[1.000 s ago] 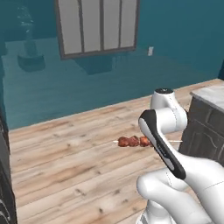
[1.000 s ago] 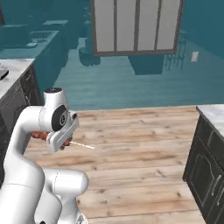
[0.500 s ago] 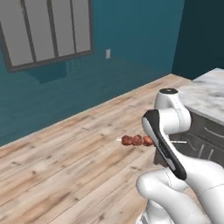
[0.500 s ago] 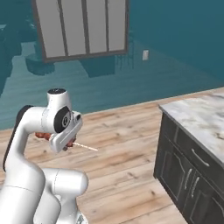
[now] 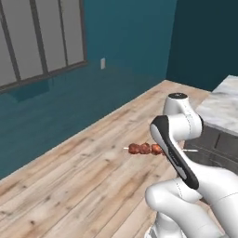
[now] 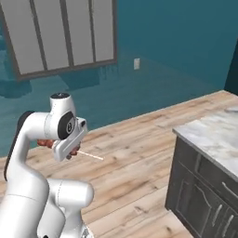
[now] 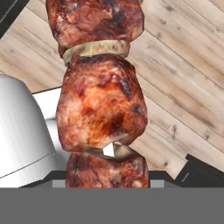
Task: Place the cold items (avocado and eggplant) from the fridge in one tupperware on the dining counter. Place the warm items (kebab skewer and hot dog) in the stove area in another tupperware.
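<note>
Floor: pale wooden plank floor point(image 5: 79, 181), running beneath the arm.
Counter: grey marble-topped counter on dark cabinets point(image 6: 211, 139), right of the arm.
Gripper: two-finger gripper point(image 6: 69, 151), clamped on the skewer.
Skewer: brown grilled-meat kebab skewer point(image 5: 145, 148), held level in the air, above the floor.

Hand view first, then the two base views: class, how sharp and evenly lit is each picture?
Hand view: kebab skewer looms close, its texture soft. Left base view: flat light, faint sheen on the teal wall. Right base view: the same even light, marble counter crisp.
</note>
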